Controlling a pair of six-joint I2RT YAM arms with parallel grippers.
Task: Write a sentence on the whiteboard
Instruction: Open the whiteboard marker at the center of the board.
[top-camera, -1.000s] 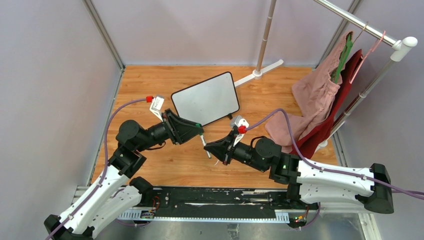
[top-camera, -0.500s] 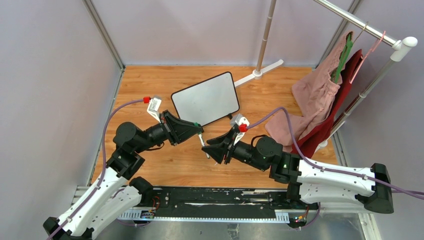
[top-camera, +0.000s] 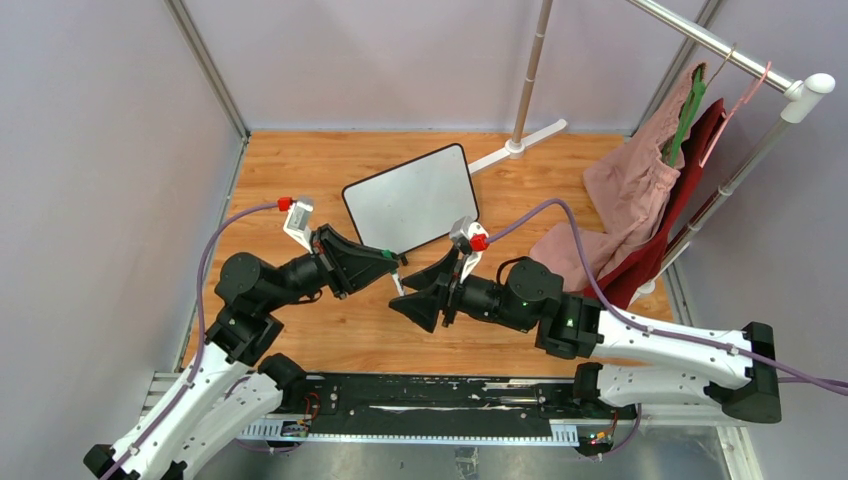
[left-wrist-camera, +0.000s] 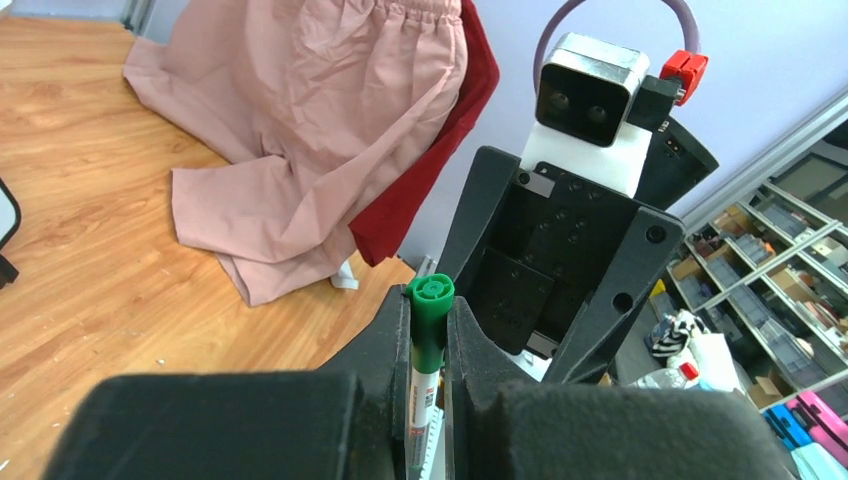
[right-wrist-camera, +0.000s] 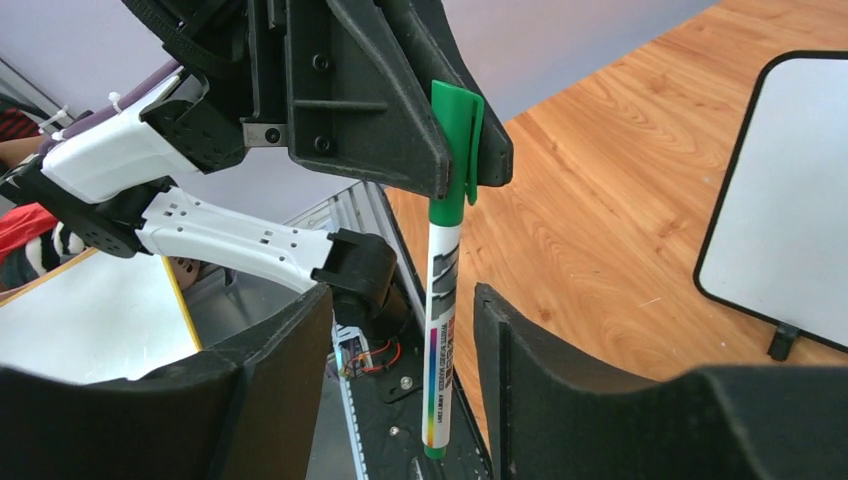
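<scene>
Nearby: pink cloth (top-camera: 625, 195); l claw (left-wrist-camera: 428, 318) pinches marker (right-wrist-camera: 443, 290).

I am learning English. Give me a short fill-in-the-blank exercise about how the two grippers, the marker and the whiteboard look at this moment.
1. The left gripper is shut on the cap end of a ____ marker.
2. The right gripper stands ____, with one finger on each side of the marker.
3. The whiteboard shows ____ writing.
4. A pink garment hangs beside a ____ one.

Missing words: green; open; no; red.
</scene>
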